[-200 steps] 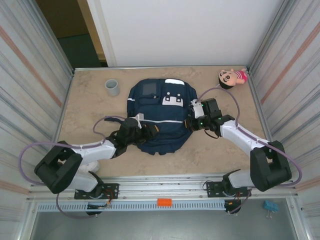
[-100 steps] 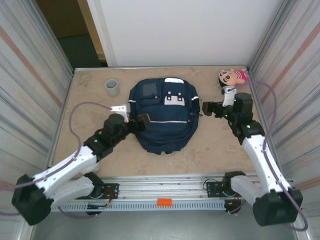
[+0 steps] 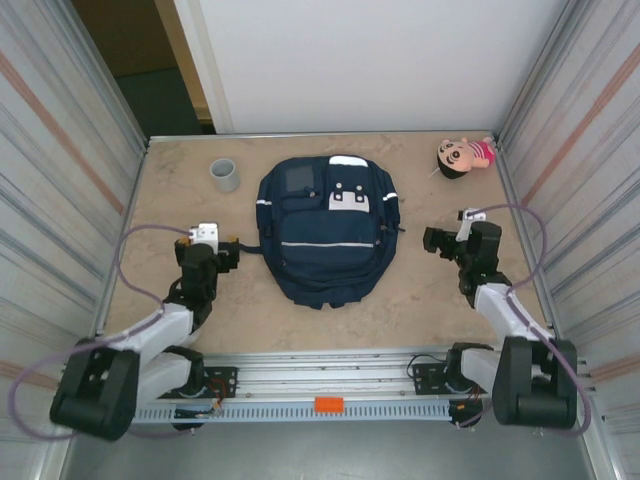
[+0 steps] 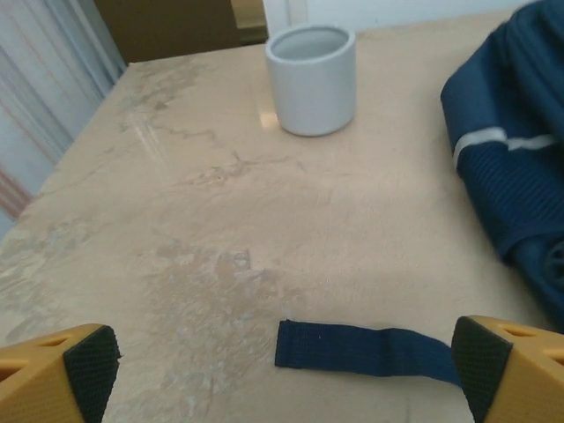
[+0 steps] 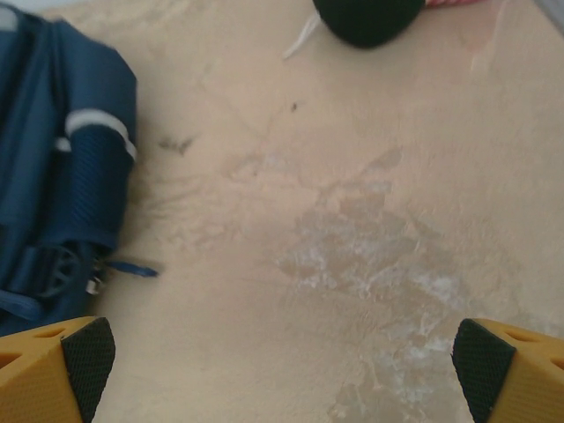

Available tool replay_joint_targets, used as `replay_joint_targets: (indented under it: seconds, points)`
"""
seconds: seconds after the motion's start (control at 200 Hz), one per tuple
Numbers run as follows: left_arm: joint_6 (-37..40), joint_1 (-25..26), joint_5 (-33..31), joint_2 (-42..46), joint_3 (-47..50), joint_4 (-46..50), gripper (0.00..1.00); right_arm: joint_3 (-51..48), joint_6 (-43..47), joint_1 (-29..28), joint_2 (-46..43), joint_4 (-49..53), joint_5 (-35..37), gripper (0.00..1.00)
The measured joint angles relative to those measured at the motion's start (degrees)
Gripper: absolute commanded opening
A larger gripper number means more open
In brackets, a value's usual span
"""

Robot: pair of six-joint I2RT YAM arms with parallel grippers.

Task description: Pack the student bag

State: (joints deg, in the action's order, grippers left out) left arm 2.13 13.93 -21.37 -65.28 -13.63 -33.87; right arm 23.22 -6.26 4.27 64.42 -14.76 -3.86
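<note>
The navy student bag (image 3: 328, 230) lies flat in the middle of the table, front pockets and white patches up. Its side also shows in the left wrist view (image 4: 515, 150) and the right wrist view (image 5: 62, 167). My left gripper (image 3: 208, 250) sits left of the bag, open, with only bare table and a loose navy strap end (image 4: 361, 348) between its fingers. My right gripper (image 3: 452, 240) sits right of the bag, open over bare table. A grey cup (image 3: 224, 174) stands at the far left. A plush doll (image 3: 464, 155) lies at the far right corner.
Corrugated metal walls close in the table on the left and right. The cup (image 4: 312, 77) stands ahead of my left gripper. The doll's dark head (image 5: 368, 19) lies ahead of my right gripper. Bare marble-patterned table (image 3: 430, 300) lies either side of the bag.
Both arms have drawn back from the bag, the left to the left side, the right to the right side. The bag now lies flatter and untouched.
</note>
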Motion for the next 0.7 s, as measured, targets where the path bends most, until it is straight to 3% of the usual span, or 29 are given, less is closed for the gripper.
replay_joint_targets:
  seconds: [0.085, 0.18, 0.271, 0.346, 0.511, 0.697]
  points:
    - [3.98, -2.03, 3.85, -9.92, 0.96, -9.55, 0.99, -1.18, 0.85, 0.26, 5.25, -6.16, -0.28, 0.99]
    - [5.86, -2.56, 7.32, -16.81, -0.04, -14.12, 0.99, -1.38, 1.01, 0.59, 11.54, -12.63, -1.84, 0.99]
    - [3.23, -10.88, 15.13, -20.37, -3.41, -14.75, 0.99, -1.31, 1.03, 0.59, 16.76, -19.02, -3.58, 0.99]
    - [2.29, -15.47, 18.01, -21.86, -7.28, -13.14, 0.99, -0.83, 1.38, 0.55, 21.27, -23.21, -4.96, 0.99]
    - [1.92, -14.19, 23.10, -21.79, -9.40, -12.72, 0.99, -0.83, 1.40, -0.07, 24.15, -27.52, -3.30, 0.99]
    - [1.95, -13.92, 24.39, -21.79, -9.40, -11.54, 0.99, -0.83, 1.40, -0.87, 24.15, -29.59, -1.64, 0.99]
